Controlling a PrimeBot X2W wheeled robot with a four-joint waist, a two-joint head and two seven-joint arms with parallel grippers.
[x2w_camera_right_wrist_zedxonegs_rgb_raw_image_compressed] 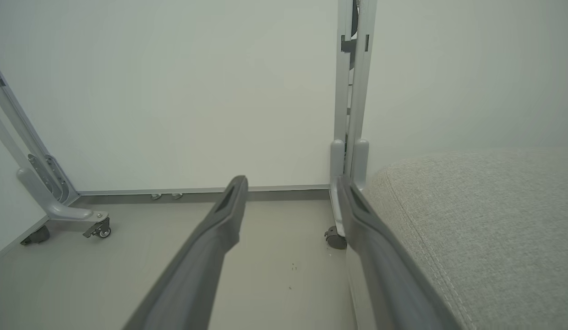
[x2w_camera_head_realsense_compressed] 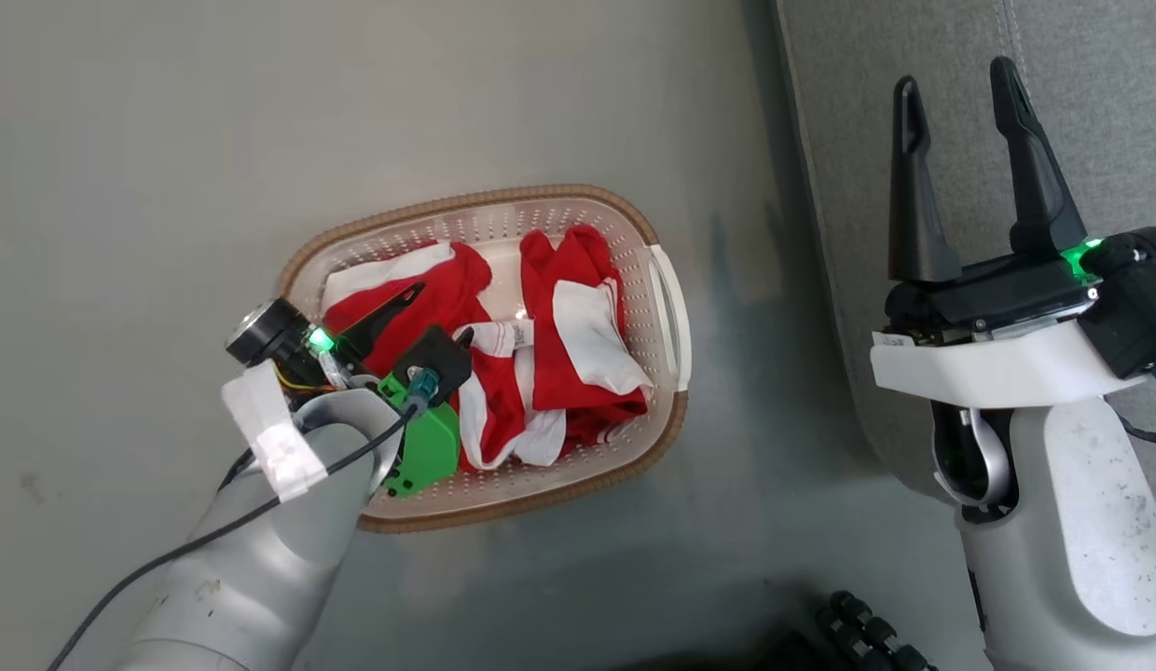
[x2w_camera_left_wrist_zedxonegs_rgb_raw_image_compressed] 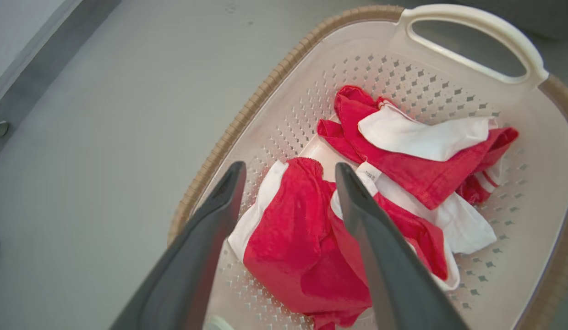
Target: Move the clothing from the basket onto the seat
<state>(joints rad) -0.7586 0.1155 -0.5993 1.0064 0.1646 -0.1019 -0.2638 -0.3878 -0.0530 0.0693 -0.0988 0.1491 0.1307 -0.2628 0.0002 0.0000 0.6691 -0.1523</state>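
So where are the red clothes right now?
The clothing is inside the basket on the floor, mid-picture in the head view, just beneath the open left gripper; the seat is off to the robot's right.

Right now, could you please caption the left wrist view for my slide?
Open left gripper aimed down at the red-and-white clothing lying in the basket.
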